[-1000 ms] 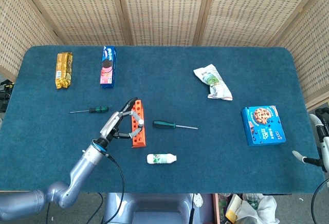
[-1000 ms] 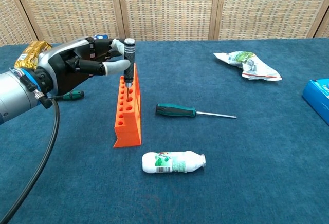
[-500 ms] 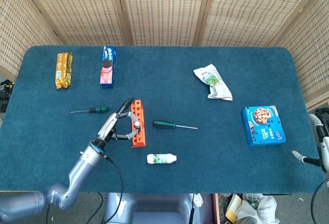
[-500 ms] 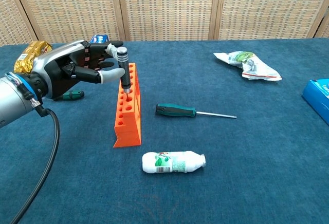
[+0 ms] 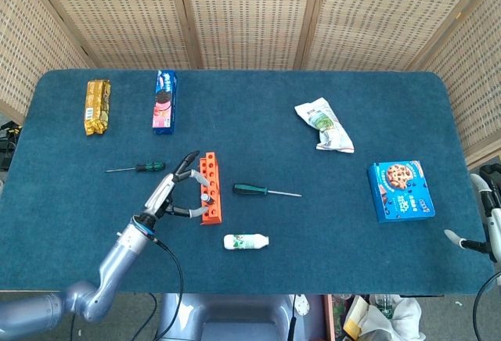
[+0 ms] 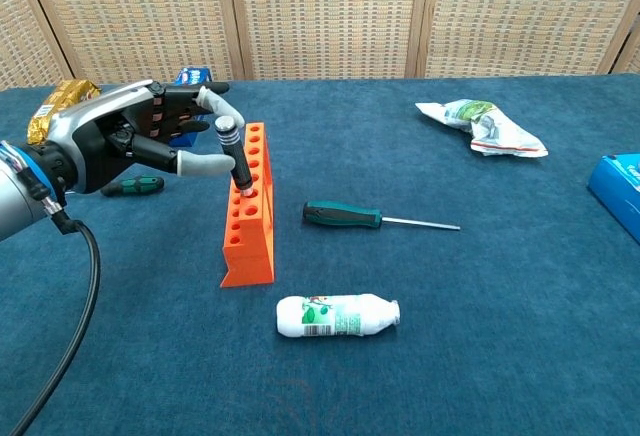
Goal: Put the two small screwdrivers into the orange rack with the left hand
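Note:
The orange rack [image 5: 210, 178] [image 6: 249, 237] stands at the table's front left. A small black-handled screwdriver [image 5: 204, 198] [image 6: 233, 148] sits tip-down in one of its holes, leaning left. My left hand [image 5: 174, 193] [image 6: 128, 138] is just left of it with fingers spread; the thumb lies against the handle and the other fingers are clear of it. A small green-handled screwdriver [image 5: 141, 167] [image 6: 135, 185] lies flat on the cloth behind that hand. Of my right hand [image 5: 477, 241] only a sliver shows at the table's right edge.
A larger green screwdriver [image 5: 264, 191] [image 6: 372, 219] lies right of the rack, a small white bottle [image 5: 246, 241] [image 6: 338, 315] in front of it. Snack packs [image 5: 97, 105] [image 5: 164, 100] sit at the back left, a crumpled bag [image 5: 323, 125] and a blue box [image 5: 401, 191] on the right.
The left hand lowered the black-handled screwdriver into a rack hole, then spread its fingers wider beside it, the tool now leaning in the rack.

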Controlling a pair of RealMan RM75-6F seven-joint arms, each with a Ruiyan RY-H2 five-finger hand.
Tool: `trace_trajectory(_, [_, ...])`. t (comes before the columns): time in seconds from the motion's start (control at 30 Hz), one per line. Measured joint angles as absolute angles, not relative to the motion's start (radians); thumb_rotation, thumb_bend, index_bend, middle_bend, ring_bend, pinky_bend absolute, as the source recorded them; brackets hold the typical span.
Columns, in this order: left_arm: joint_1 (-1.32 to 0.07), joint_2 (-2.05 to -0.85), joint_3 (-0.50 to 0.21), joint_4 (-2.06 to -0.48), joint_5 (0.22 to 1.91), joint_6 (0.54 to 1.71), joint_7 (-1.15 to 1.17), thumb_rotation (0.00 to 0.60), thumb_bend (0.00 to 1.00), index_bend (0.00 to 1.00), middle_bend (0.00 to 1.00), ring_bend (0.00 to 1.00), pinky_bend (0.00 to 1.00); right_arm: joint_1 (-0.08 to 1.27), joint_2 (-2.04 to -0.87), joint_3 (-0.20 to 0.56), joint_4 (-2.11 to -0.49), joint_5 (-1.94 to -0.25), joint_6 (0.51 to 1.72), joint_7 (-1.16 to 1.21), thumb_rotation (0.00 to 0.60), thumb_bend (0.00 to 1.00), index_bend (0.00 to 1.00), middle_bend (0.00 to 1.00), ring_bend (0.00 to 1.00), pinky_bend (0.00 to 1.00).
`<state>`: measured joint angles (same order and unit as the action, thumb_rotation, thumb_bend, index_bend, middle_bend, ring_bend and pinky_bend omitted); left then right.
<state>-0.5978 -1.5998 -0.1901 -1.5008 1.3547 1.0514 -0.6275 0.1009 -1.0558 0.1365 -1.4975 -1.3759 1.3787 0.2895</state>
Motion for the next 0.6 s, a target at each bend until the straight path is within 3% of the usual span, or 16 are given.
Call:
trace_trajectory(0.43, [-0.576,-1.486,-0.211,-1.583,1.405,1.124,-0.585,0.600,0.15,0.18,0.00,0.00,0.00,0.100,-1.053,0.136,-1.502,-1.379,1.382,0.294,0.600,0.00,0.00,0.00,0.00,0.00])
trace_trajectory(0.6, [-0.579,-1.414,-0.211,-1.637,1.425,1.124,-0.465,0.600,0.15,0.18,0.00,0.00,0.00,0.100,-1.053,0.136,-1.502,-1.378,1.380,0.295,0.600,0.00,0.00,0.00,0.00,0.00])
